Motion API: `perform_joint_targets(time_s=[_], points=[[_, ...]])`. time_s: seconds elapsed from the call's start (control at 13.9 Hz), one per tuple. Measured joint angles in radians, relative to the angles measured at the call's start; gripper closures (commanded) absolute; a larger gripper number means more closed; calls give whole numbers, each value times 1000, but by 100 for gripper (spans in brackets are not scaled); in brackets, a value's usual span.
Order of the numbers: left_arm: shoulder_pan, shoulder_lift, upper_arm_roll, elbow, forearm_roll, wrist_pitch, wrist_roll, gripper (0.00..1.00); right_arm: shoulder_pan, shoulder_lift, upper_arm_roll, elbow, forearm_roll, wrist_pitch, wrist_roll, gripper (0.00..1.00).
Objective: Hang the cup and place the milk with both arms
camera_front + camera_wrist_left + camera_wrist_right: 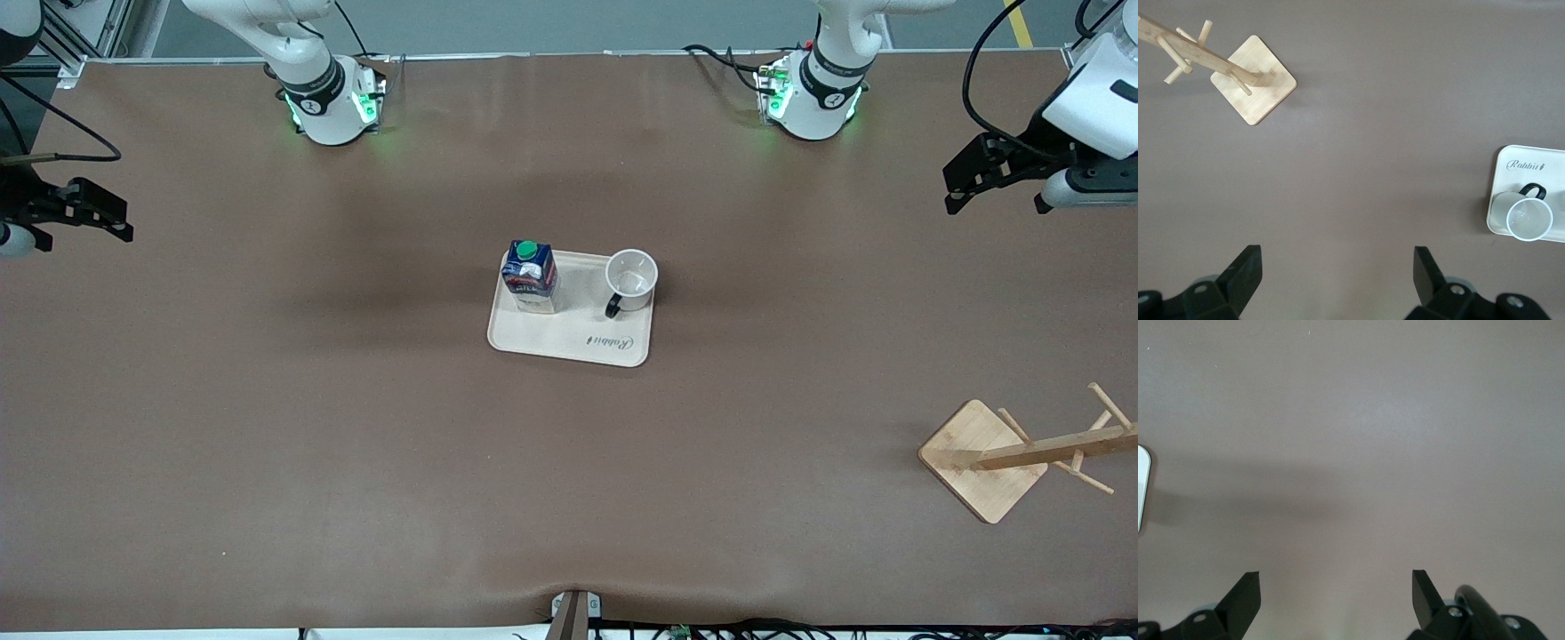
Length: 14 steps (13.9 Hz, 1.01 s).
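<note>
The cup [631,280], a white mug with a black handle, stands upright on a cream tray [569,342] in the middle of the table. The milk [530,276], a dark blue carton with a green cap, stands beside it on the tray, toward the right arm's end. My left gripper [953,188] is open and empty, up over the left arm's end of the table. My right gripper [124,224] is open and empty, up over the right arm's end. The left wrist view shows its own gripper [1338,257], the cup [1529,217] and the tray [1525,160]. The right wrist view shows its own gripper [1336,580] over bare table.
A wooden mug rack [1022,449] with pegs and a square base stands toward the left arm's end, nearer to the front camera than the tray; it also shows in the left wrist view [1238,73]. The tray's edge [1141,487] shows in the right wrist view.
</note>
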Motion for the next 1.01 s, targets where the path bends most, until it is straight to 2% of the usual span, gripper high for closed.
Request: perform_joint_targets(time_s=[0.58, 0.79, 1.01], points=[[-9, 32, -11, -16, -32, -11, 0, 0, 0, 3, 0, 0, 1, 3, 0, 0], [-42, 61, -88, -67, -38, -12, -2, 0, -1, 4, 0, 1, 54, 15, 0, 0], [-83, 139, -177, -94, -37, -11, -15, 0, -2, 16, 0, 15, 73, 20, -1, 0]])
